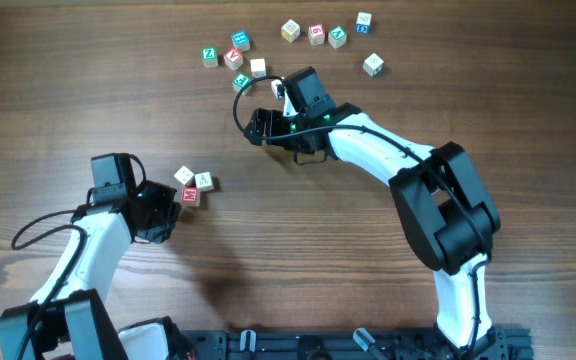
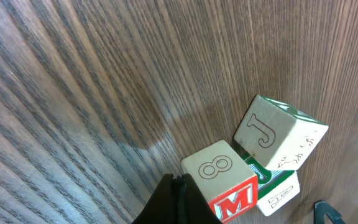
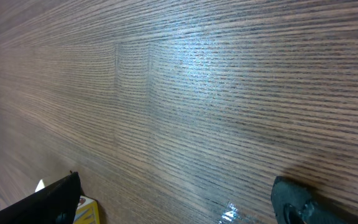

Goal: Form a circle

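Overhead: three pale wooden cubes clustered; left claw together, right claw apart.

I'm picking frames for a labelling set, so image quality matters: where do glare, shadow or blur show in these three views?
Right wrist: a bluish-white sheen lightens the grain of the dark brown wooden table. Left wrist: the pale wooden cube marked 8 is crisp, with a soft shadow on the wood to its left. Overhead: even light, only faint shadows, no glare.
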